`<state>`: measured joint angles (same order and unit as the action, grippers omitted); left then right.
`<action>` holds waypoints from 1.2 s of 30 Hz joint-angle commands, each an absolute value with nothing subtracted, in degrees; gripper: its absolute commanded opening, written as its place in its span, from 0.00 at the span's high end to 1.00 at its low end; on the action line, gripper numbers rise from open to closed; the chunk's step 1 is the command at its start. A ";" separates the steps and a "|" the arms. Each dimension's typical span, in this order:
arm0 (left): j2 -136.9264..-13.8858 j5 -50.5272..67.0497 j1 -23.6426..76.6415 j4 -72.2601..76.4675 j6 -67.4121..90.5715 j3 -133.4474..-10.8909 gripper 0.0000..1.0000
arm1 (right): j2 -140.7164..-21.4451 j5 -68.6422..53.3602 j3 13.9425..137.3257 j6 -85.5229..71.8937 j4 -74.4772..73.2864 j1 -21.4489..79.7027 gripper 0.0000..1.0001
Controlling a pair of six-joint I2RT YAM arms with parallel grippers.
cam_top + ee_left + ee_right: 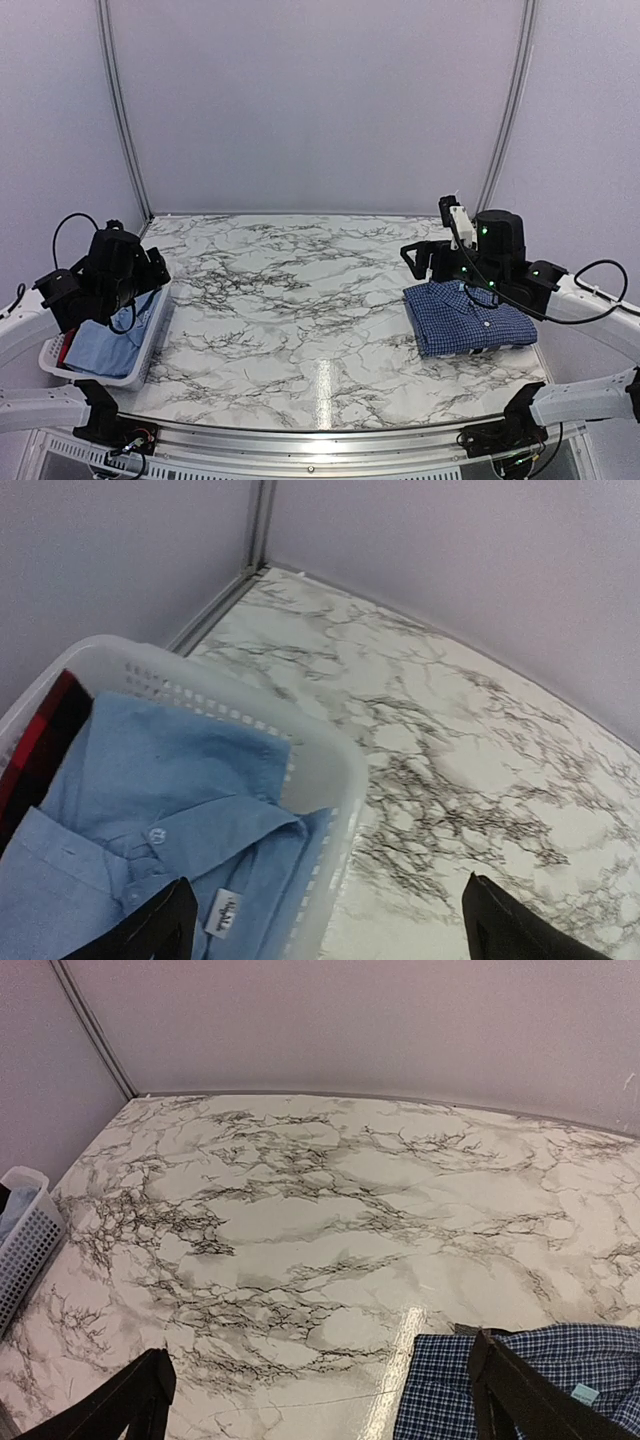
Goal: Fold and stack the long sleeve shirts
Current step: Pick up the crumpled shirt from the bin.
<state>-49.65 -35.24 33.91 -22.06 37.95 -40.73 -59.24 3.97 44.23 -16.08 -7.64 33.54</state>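
1. Top view.
   - The left gripper (155, 272) hangs spread over the basket (138, 372) at the left edge of the table (300, 300). The blue shirt (105, 345) lies in the basket directly below it.
   - The right gripper (418, 262) is also spread and holds nothing. It sits well above the far edge of the checked shirt (470, 320).
   - The checked shirt lies folded flat on the table, its long axis running left to right.
   - Judge the left arm much the nearer to the blue shirt and treat it as the arm for the pick.

2. Left wrist view.
   - The fingers (160, 925) stand wide apart with nothing pinched.
   - The blue shirt lies below the gripper, toward its left finger, collar and label facing up.
   - A red-and-black garment (40, 750) lies against the basket wall beyond the shirt.
   - The basket's inner wall passes under the gap between the fingers. Bare table opens on the right-finger side.
   - Expect to lift the shirt clear of that rim before you carry it right.

3. Right wrist view.
   - The fingers (135, 1400) are spread and empty.
   - A corner of the checked shirt lies under the right finger.
   - Bare table runs ahead and left as far as the basket. Judge this the open room for spreading and folding.
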 commanded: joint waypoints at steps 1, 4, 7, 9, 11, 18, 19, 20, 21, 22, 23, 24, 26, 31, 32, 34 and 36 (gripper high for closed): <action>-47.50 -40.66 27.37 -37.82 51.01 -38.29 0.05 | -59.49 2.78 46.86 -15.39 -7.51 33.91 0.01; -46.50 -38.91 22.65 -40.49 54.73 -36.04 0.06 | -59.57 1.67 46.43 -15.03 -6.91 33.85 0.02; -47.40 -36.71 18.41 -40.72 55.65 -34.03 0.07 | -59.76 1.13 45.95 -14.75 -6.62 33.90 0.01; -49.88 -35.60 16.28 -40.44 55.07 -34.03 0.08 | -59.68 0.81 45.55 -14.52 -6.29 33.86 0.01; -53.45 -34.65 14.75 -39.20 53.38 -34.99 0.10 | -59.59 0.73 45.08 -14.27 -6.00 33.86 0.01; -63.75 -32.17 9.99 -35.76 50.61 -37.81 0.28 | -59.55 -1.24 43.98 -14.06 -5.29 33.86 0.02; -64.75 -31.86 9.46 -35.14 50.32 -37.96 0.30 | -59.39 -1.21 43.83 -14.06 -5.27 33.92 0.02; -65.38 -31.36 8.83 -34.28 49.91 -37.86 0.31 | -59.18 -1.22 43.74 -14.14 -5.21 33.86 0.02; -65.81 -30.62 8.45 -33.17 49.28 -37.76 0.33 | -58.89 -1.18 43.58 -14.19 -5.12 33.84 0.01; -66.02 -29.62 8.18 -31.77 48.63 -37.39 0.35 | -58.63 -1.27 43.39 -14.35 -5.03 33.90 0.01; -66.13 -28.82 7.98 -30.28 48.02 -37.12 0.38 | -58.44 -1.38 43.18 -14.47 -4.87 33.85 0.02; -66.22 -27.93 7.85 -29.37 47.61 -36.75 0.42 | -58.25 -1.59 43.00 -14.58 -4.77 33.84 0.01; -66.27 -27.14 7.82 -28.51 47.40 -36.36 0.49 | -58.09 -1.64 42.79 -14.74 -4.77 33.91 0.01; -65.32 -25.77 7.73 -26.79 46.48 -35.07 0.78 | -58.17 -1.74 42.86 -15.18 -4.59 33.91 0.02; -64.92 -25.54 7.73 -26.66 46.29 -34.93 0.85 | -58.20 -1.76 42.89 -15.20 -4.51 33.88 0.02; -63.83 -25.25 7.68 -26.72 45.86 -34.86 0.97 | -58.42 -1.87 43.00 -15.29 -4.41 33.84 0.01; -62.39 -25.15 7.65 -26.75 45.27 -34.92 1.00 | -58.74 -1.93 43.14 -15.38 -4.29 33.87 0.01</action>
